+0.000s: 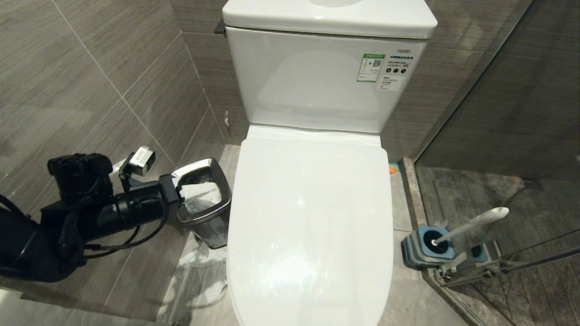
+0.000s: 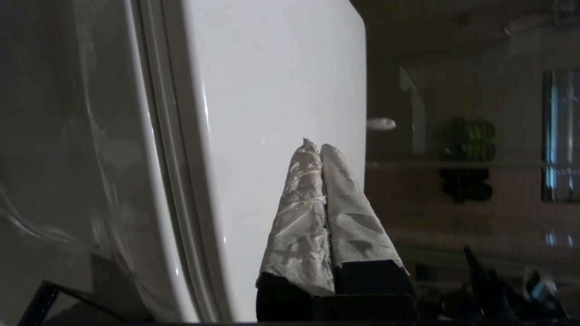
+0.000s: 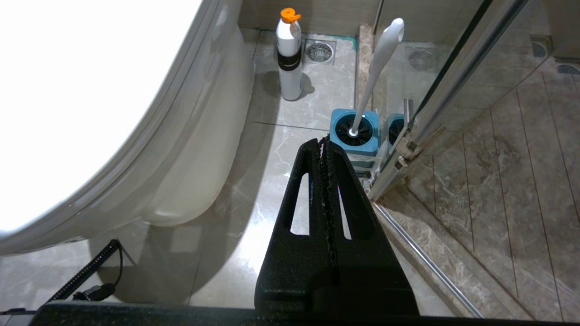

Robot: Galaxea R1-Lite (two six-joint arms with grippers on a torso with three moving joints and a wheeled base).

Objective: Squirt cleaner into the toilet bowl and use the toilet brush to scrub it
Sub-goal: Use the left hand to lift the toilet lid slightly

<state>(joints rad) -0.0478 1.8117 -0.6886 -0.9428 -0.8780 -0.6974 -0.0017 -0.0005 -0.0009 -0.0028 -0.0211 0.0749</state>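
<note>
**Lid is down, left end effector beside the toilet**

The large glossy white ceramic toilet bowl (image 1: 310, 217) has its white oval lid lying flat and closed, so the basin is hidden and no turquoise cleaner can be seen. The lid's long axis runs from near to far in the head view. The left end effector (image 2: 319, 149) is clenched and empty; its two fingers (image 2: 303, 199), wrapped in pale crinkled paper, press together. In the head view the black left arm (image 1: 104, 213) reaches in from the left, over the small square steel bin (image 1: 204, 199), so the lid's edge lies just to its right. I judge this arm is nearer for lifting the lid.

The slim white plastic toilet brush (image 1: 471, 224) stands tilted in its square blue-and-grey holder (image 1: 428, 249) on the floor at the right of the toilet, beside the glass shower door (image 1: 512, 136). The right end effector (image 3: 324, 149) is also clenched and empty, with the brush just ahead of it.

Only the right wrist view shows a white bottle with orange cap (image 3: 290, 54) standing on the floor, farther than the brush. Both wrist views show the lid's rim edge-on.
</note>
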